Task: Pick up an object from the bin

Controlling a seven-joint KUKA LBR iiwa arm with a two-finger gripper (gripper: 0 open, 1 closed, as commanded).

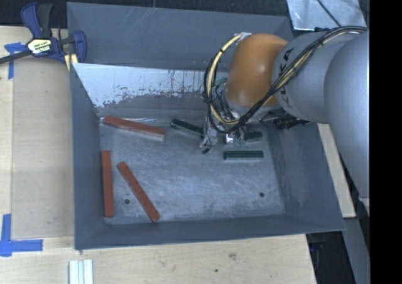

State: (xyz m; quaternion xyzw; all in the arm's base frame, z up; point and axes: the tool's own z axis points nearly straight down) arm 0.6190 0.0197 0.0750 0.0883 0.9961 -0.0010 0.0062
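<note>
1. Gripper [208, 143] is low over the floor of the bin [88, 169], right of centre and toward the far wall, under the arm's orange cover [254, 69]. Cables and wrist hide its tip; cannot tell whether it is wide, narrow or holding anything.
2. Nearest things are three flat dark bars, one of them partly hidden just right of the wrist. Dark green bar [187, 127] lies just beside the tip, to its left and slightly farther. Second dark green bar [244, 156] lies just beside it, to the right and nearer. The tip sits between them; which one is meant cannot be told.
3. Long axes: the left bar runs left to right with its left end a little farther than its right end, which points at the tip. The nearer right bar lies almost squarely left to right. Both lie flat.
4. Judgement for a good grasp: settle on one bar, centre over its middle, turn the wrist so the jaws close across the narrow width, not along the length. Go down to the floor before closing, since the bars are thin.
5. Risk: an end-on approach would likely nudge the bar away.
6. Three reddish-brown bars [133, 127] [107, 183] [137, 191] lie well apart to the left.
</note>
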